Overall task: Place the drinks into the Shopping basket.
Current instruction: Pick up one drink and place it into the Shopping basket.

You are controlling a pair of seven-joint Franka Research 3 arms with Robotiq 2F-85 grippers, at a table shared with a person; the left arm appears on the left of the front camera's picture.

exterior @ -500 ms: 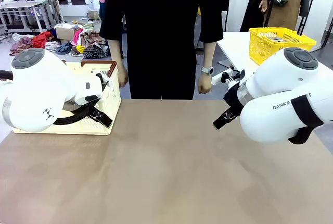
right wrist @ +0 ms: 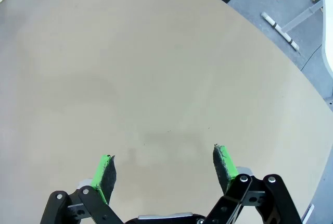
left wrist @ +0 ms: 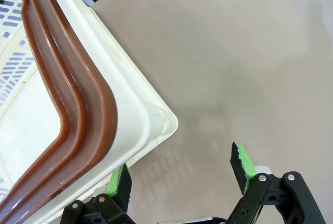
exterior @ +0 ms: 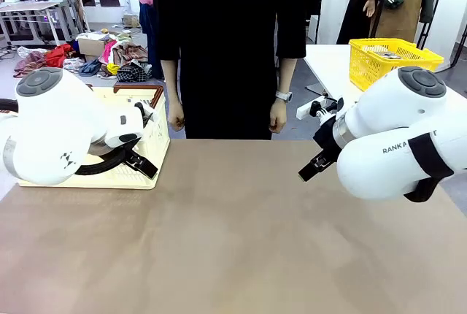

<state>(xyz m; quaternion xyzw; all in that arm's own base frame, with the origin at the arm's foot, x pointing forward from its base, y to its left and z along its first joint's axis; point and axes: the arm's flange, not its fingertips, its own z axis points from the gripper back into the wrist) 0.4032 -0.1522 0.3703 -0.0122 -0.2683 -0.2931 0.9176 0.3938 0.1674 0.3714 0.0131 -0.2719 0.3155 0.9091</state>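
Broadly, a bare tan-brown table (exterior: 233,248) takes up the near and middle ground, and the two white robot arms bend in over its far corners. The left arm (exterior: 58,128) is folded at the far left, its rounded shell in front of the Shopping basket (exterior: 159,139), a large cream-white slotted plastic basket with dark brown handles that sits on the table's far left corner. The right arm (exterior: 398,139) is folded the same way at the far right, its wrist angled down toward the table. A person in black clothing (exterior: 226,51) stands at the far edge, arms hanging straight, with one loosely curled hand (exterior: 175,117) on the left and the other hand (exterior: 277,118) on the right, just above the table's edge. A smaller bright yellow plastic basket (exterior: 394,62) stands on a white table farther off at the right. In the left wrist view the left gripper (left wrist: 180,164) is spread wide and holds nothing; one green pad sits just beside the Shopping basket's (left wrist: 138,112) corner, though I cannot tell whether it touches, and the other is over bare table. In the right wrist view the right gripper (right wrist: 164,160) is likewise spread wide and empty above the table. A silver wristwatch (exterior: 282,96) sits on the person's right-side wrist. The grey letters "RANKA" (exterior: 398,147) read on the right arm's shell, the rest covered by a black strap.
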